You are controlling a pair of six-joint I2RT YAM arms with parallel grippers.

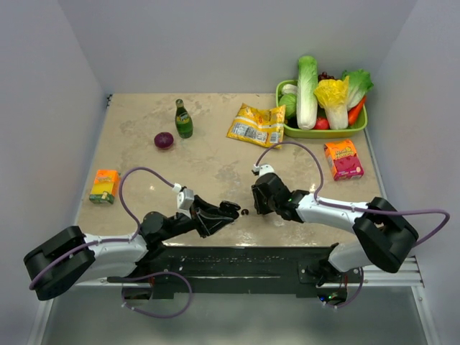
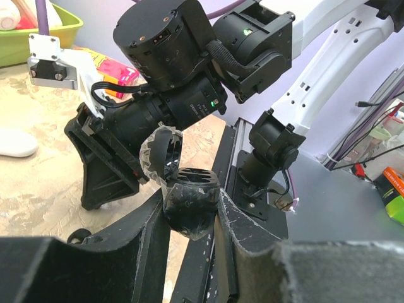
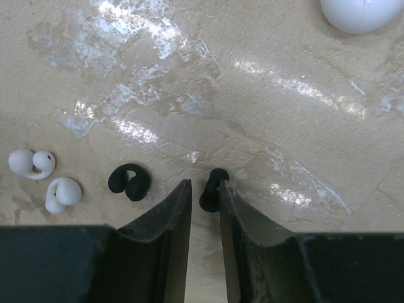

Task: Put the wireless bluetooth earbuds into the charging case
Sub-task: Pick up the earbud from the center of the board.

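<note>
Two white earbuds [image 3: 25,163] [image 3: 63,191] lie on the table at the left of the right wrist view. A white oval charging case [image 3: 363,12] rests farther off; it also shows in the left wrist view [image 2: 16,143]. Two black earbuds lie on the table too. One black earbud [image 3: 136,188] is left of my right gripper [image 3: 205,189]. The other black earbud [image 3: 210,197] sits between its narrowly open jaws, against the right finger. My left gripper [image 2: 192,214] is shut on a black case [image 2: 192,199] with its lid up, held above the table's near edge.
A green basket [image 1: 323,133] of vegetables stands at the back right. Also on the table are a yellow snack bag [image 1: 256,124], a green bottle [image 1: 183,118], a purple onion [image 1: 164,140], a red box [image 1: 343,159] and an orange box [image 1: 105,185].
</note>
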